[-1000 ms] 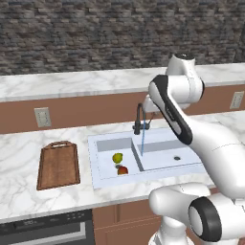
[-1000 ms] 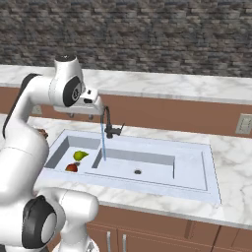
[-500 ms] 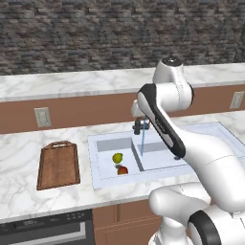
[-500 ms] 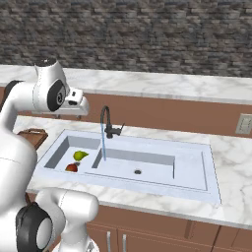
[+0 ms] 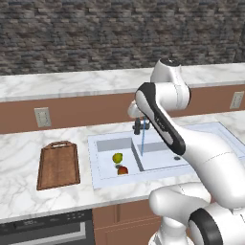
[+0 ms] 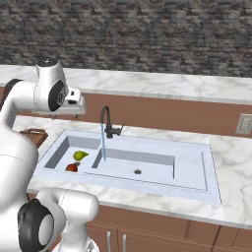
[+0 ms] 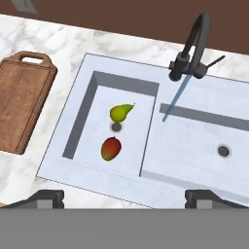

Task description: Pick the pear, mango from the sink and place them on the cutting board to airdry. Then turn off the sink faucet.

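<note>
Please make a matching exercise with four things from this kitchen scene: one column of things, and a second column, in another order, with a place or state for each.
Things:
1. pear
2. mango
3. cutting board
4. sink faucet

Places or states:
A. on the counter beside the sink, nothing on it
B. running water
C. in the small basin, closer to the faucet
D. in the small basin, farther from the faucet

Pairs: 1-C, 2-D, 3-A, 4-B

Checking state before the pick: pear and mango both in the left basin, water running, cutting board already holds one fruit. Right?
Not quite. The cutting board is bare in the hand view. The rest holds: pear and mango lie in the sink's left basin, and water runs from the faucet.
</note>
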You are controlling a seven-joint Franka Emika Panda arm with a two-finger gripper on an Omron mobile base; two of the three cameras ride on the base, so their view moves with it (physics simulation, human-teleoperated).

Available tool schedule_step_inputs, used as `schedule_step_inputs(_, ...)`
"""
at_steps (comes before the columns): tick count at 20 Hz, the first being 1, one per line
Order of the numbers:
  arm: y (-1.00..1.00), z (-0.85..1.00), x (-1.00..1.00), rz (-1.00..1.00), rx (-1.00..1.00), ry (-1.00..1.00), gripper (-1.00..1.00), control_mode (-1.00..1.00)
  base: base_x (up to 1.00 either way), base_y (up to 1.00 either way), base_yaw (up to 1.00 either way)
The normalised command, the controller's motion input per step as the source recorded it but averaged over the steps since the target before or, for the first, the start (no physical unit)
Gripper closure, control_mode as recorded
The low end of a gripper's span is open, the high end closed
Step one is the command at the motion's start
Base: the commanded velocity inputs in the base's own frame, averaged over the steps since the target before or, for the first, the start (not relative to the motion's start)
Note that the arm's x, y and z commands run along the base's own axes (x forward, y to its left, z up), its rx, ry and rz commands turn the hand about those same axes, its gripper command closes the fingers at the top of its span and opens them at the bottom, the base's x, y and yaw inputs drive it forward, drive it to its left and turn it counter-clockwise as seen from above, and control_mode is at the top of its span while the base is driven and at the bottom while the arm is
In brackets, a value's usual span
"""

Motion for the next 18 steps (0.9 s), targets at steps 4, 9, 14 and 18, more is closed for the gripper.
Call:
schedule_step_inputs(4, 0.00, -0.19, 0.03, 0.10, 0.00, 0.01, -1.00, -1.00, 0.00, 0.00, 0.00)
schedule_step_inputs(9, 0.07, -0.24, 0.04, 0.08, 0.00, 0.00, -1.00, -1.00, 0.00, 0.00, 0.00)
schedule_step_inputs(14, 0.10, -0.32, 0.10, 0.08, 0.00, 0.00, -1.00, -1.00, 0.00, 0.00, 0.00)
schedule_step_inputs(18, 0.12, -0.18, 0.18, 0.09, 0.01, 0.00, -1.00, -1.00, 0.00, 0.00, 0.00)
